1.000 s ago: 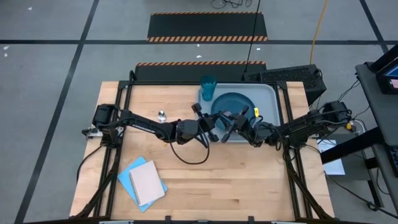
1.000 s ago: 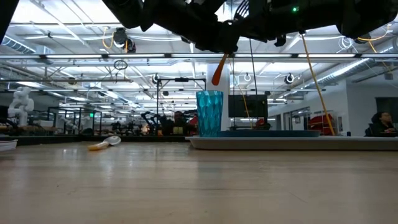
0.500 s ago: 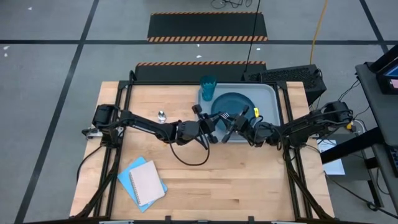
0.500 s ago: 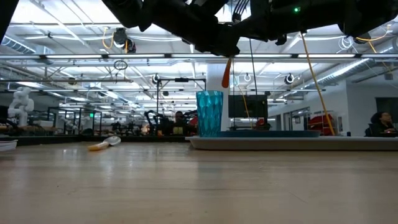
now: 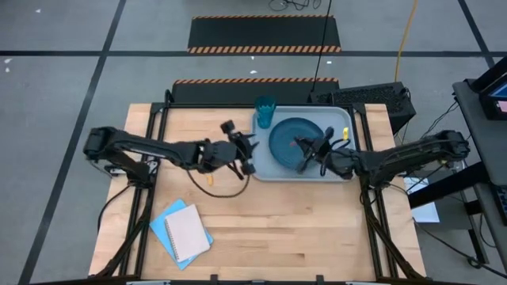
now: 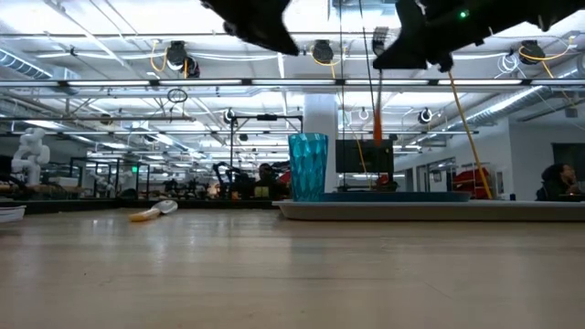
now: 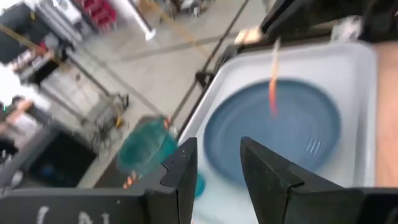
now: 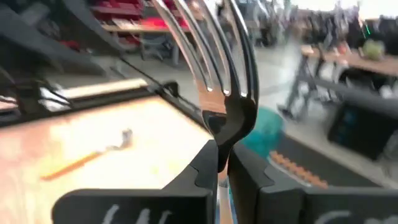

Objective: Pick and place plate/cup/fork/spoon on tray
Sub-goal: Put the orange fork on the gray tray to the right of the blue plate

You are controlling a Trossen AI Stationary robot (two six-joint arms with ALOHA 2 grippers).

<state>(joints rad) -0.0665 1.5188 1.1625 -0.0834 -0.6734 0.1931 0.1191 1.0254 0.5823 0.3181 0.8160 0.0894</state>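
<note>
Fork (image 8: 214, 59) clamped in right pincer (image 8: 222, 163), handle hanging below fingers; left pincer (image 7: 214, 163) apart, empty.

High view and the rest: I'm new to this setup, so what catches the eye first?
The right tool holds the fork above the plate, which lies on the tray beside the cup. The left tool, open, is over the table just off the tray's edge. The spoon lies on the wood.

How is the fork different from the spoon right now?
The fork is pinched upright in the right gripper above the plate; the spoon lies flat on the wooden table. The fork's handle is red-orange, the spoon's yellow-orange. Both have silver metal heads.
</note>
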